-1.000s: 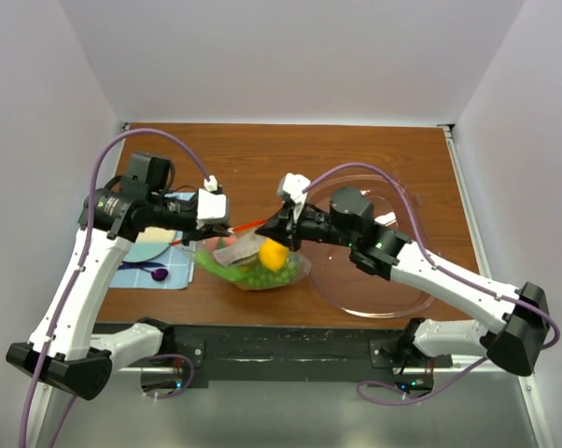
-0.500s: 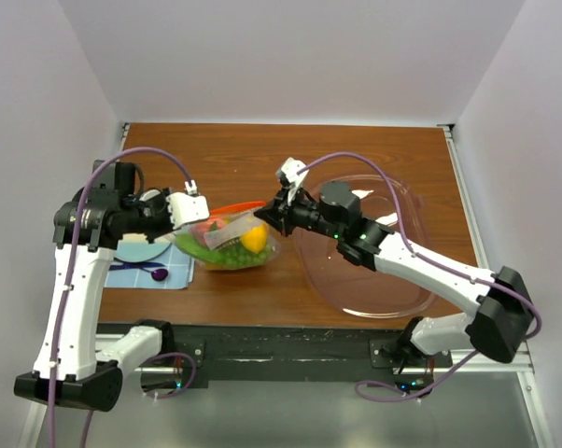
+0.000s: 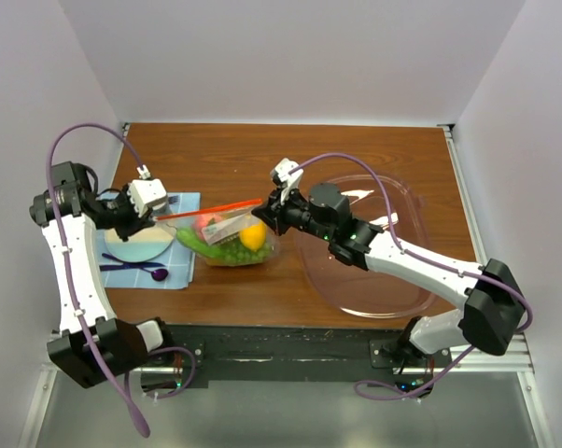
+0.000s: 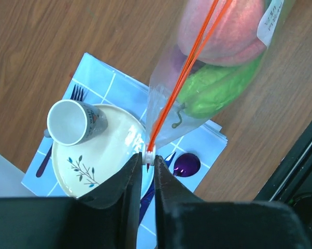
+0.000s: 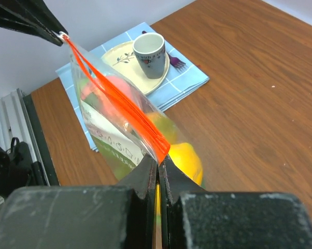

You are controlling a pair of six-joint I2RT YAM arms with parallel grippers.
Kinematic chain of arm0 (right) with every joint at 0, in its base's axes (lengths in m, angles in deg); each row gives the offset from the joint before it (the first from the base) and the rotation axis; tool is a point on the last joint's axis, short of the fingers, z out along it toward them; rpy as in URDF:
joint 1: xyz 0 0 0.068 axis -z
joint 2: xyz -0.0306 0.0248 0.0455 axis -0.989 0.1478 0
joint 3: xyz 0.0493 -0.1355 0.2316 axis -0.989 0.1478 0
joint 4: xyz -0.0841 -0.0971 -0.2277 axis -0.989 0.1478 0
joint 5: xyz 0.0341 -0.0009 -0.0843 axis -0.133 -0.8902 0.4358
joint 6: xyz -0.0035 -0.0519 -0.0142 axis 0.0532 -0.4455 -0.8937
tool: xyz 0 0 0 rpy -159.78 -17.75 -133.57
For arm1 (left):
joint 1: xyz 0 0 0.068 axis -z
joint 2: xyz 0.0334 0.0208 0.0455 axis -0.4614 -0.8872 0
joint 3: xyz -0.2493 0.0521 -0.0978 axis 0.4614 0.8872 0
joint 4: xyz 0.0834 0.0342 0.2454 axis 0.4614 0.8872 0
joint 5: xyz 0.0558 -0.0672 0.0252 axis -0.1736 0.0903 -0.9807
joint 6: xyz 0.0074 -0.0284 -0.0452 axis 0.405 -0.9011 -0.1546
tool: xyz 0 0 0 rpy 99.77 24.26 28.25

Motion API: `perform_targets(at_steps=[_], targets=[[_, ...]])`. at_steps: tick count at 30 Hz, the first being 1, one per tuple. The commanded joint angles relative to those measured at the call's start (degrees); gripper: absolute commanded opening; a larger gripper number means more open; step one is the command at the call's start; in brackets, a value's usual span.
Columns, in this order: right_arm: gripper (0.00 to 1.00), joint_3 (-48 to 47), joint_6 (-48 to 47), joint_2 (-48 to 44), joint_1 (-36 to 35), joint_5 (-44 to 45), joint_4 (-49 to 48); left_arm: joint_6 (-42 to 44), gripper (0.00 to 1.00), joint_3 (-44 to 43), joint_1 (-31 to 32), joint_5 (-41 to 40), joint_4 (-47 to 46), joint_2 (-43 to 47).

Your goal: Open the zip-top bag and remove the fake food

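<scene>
Just one zip-top bag (image 3: 229,243), one cup (image 4: 73,123)

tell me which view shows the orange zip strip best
Right wrist: the orange zip strip runs its whole length, from the left gripper to the right gripper. Left wrist shows it foreshortened, running away; top external shows only a thin line.

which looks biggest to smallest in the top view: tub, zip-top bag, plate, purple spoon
1. tub
2. zip-top bag
3. plate
4. purple spoon
The raised bag sits nearer the camera, so bag versus plate is unsure.
</scene>
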Motion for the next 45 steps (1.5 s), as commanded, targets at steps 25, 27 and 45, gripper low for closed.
perform_targets(at_steps=[25,27,45], targets=[[0.00,15.0,1.5,-11.8,-4.5,-1.3,0.8,-10.4,0.81,12.1,15.7,14.1,-3.2,6.6],[0.00,15.7,1.8,-12.5,-4.5,-0.8,1.0,-10.8,0.74,12.1,16.2,14.1,-3.4,6.9],[0.29,6.1,3.2,-12.4,-9.3,1.3,10.6,-26.1,0.14,17.0,23.0,9.4,-17.8,9.0]])
